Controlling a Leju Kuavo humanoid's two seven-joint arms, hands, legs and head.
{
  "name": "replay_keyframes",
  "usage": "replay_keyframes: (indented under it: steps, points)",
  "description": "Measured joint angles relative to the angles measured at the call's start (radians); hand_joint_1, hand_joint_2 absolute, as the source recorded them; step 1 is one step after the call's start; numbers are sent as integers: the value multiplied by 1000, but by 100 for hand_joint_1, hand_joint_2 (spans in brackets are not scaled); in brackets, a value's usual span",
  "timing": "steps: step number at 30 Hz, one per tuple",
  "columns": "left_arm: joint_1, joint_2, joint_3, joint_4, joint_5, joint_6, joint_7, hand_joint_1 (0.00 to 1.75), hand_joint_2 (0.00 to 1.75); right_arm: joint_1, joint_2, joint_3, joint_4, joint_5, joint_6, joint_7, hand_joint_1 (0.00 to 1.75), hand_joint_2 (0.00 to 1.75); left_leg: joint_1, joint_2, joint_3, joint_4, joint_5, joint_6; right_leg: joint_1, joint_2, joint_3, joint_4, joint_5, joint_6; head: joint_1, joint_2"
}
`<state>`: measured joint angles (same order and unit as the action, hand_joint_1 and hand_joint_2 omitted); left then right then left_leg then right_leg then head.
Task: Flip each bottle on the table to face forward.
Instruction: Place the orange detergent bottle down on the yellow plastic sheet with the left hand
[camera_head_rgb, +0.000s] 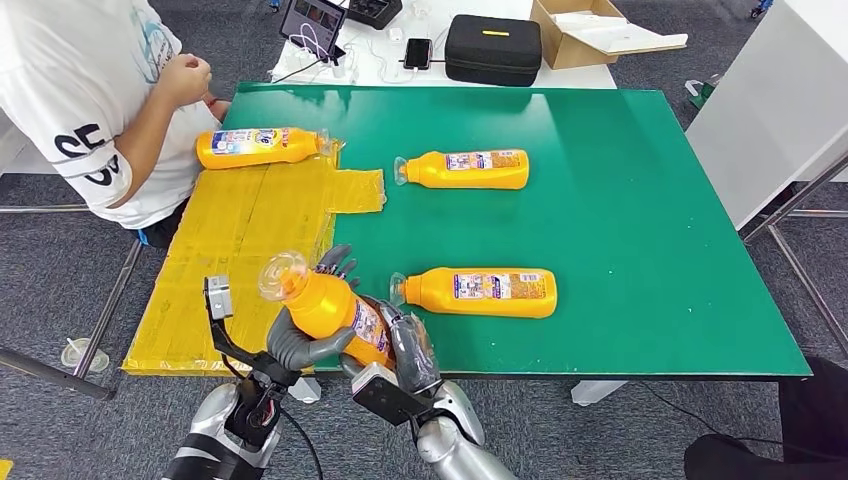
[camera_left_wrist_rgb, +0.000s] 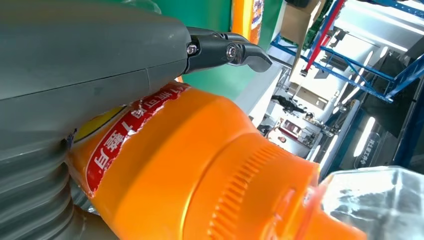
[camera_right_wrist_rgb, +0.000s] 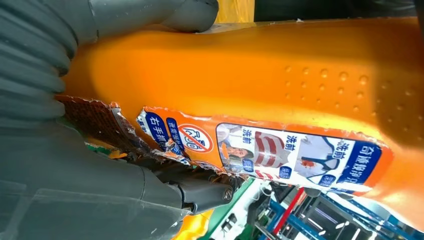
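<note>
Four orange bottles are in my feed. Largest in view is the green counter (camera_head_rgb: 620, 220), with a yellow taped patch (camera_head_rgb: 240, 260) covering its left side out to the near edge. Behind it stands a white table (camera_head_rgb: 470, 75) carrying a black case (camera_head_rgb: 493, 48), an open cardboard box (camera_head_rgb: 585, 30), a tablet (camera_head_rgb: 312, 20) and a phone (camera_head_rgb: 417, 52). At the far left corner a person in a white shirt (camera_head_rgb: 85, 100) leans in, one hand (camera_head_rgb: 185, 78) raised just above the counter's edge, near the far-left bottle (camera_head_rgb: 258, 147), which lies on its side across the border of yellow patch and green, cap pointing right. A second bottle (camera_head_rgb: 465, 169) lies on its side on the green near the middle, cap to the left. A third bottle (camera_head_rgb: 478, 291) lies on its side nearer me, cap also to the left, just beside my right arm.

Both of my robot hands grip the held bottle (camera_head_rgb: 325, 310), lifted above the near edge of the counter and tilted, its clear cap (camera_head_rgb: 282, 275) up and to the left. My left robot hand (camera_head_rgb: 300, 340) wraps the body from below; my right robot hand (camera_head_rgb: 410, 350) clasps the base end. My right wrist camera shows a torn label (camera_right_wrist_rgb: 260, 152) on the bottle's orange side, next to my thumb (camera_right_wrist_rgb: 150, 15).
</note>
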<state>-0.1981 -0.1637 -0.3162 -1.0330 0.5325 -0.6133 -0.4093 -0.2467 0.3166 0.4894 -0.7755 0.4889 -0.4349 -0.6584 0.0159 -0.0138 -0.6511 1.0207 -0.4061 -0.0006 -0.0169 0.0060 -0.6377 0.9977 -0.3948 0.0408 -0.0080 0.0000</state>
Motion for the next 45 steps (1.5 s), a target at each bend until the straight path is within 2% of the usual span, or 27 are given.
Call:
replay_keyframes:
  steps: [3, 4, 7, 8, 17, 22, 23, 24, 26, 27, 28, 31, 39, 42, 45]
  points:
    - [1, 0, 2, 0, -1, 0, 0, 2, 175, -2, 0, 1, 9, -1, 0, 0, 175, 175, 0, 0, 0, 0, 0, 0, 0, 0, 0, 0, 0, 0, 0, 0]
    - [1, 0, 2, 0, -4, 0, -1, 22, 175, -3, 1, 1, 12, -1, 0, 0, 175, 175, 0, 0, 0, 0, 0, 0, 0, 0, 0, 0, 0, 0, 0, 0]
    - [1, 0, 3, 0, -28, 5, -13, 151, 175, -5, 1, 1, 19, -4, 0, 0, 175, 175, 0, 0, 0, 0, 0, 0, 0, 0, 0, 0, 0, 0, 0, 0]
    - [1, 0, 3, 0, -38, 7, -17, 175, 175, -6, 1, 1, 21, -6, 0, 0, 175, 175, 0, 0, 0, 0, 0, 0, 0, 0, 0, 0, 0, 0, 0, 0]
    - [-6, -1, -2, -1, -102, 38, -42, 175, 175, -16, 3, 1, 25, -22, -4, 4, 175, 175, 0, 0, 0, 0, 0, 0, 0, 0, 0, 0, 0, 0, 0, 0]
    - [-13, -1, -2, -1, -103, 41, -38, 175, 175, -17, 3, 1, 25, -18, -42, 5, 175, 175, 0, 0, 0, 0, 0, 0, 0, 0, 0, 0, 0, 0, 0, 0]
    - [-14, -1, -2, -1, -103, 43, -37, 175, 175, -17, 3, 1, 24, -15, -53, 5, 168, 175, 0, 0, 0, 0, 0, 0, 0, 0, 0, 0, 0, 0, 0, 0]
    - [-15, -2, -2, -1, -103, 44, -37, 175, 175, -18, 3, 1, 23, -12, -64, 5, 147, 175, 0, 0, 0, 0, 0, 0, 0, 0, 0, 0, 0, 0, 0, 0]
    - [-18, -3, -2, -1, -103, 45, -35, 175, 175, -18, 3, 1, 20, 0, -91, 5, 60, 175, 0, 0, 0, 0, 0, 0, 0, 0, 0, 0, 0, 0, 0, 0]
    - [-20, -4, -2, -1, -102, 45, -33, 175, 175, -18, 3, 1, 17, 10, -108, 8, 24, 175, 0, 0, 0, 0, 0, 0, 0, 0, 0, 0, 0, 0, 0, 0]
    - [-22, -5, -2, -1, -99, 46, -30, 175, 175, -19, 3, 1, 13, 21, -126, 13, 0, 131, 0, 0, 0, 0, 0, 0, 0, 0, 0, 0, 0, 0, 0, 0]
    - [-29, -9, -2, -1, -83, 53, -19, 175, 175, -21, 3, 2, 2, 55, -179, 39, 0, 0, 0, 0, 0, 0, 0, 0, 0, 0, 0, 0, 0, 0, 0, 0]
    - [-49, -12, 2, -1, -73, 102, -13, 175, 175, -33, 3, 0, -35, 71, -194, 73, 0, 0, 0, 0, 0, 0, 0, 0, 0, 0, 0, 0, 0, 0, 0, 0]
    - [-67, -13, 22, 0, -90, 181, -17, 175, 175, -29, 2, -2, -76, 17, -146, 68, 0, 0, 0, 0, 0, 0, 0, 0, 0, 0, 0, 0, 0, 0, 1, 0]
    - [-94, -10, 76, 8, -108, 276, -21, 175, 175, -21, 0, -4, -146, -30, -94, 63, 0, 0, 0, 3, 0, 0, 0, 0, 0, 0, -1, 0, 1, -1, 0, 0]
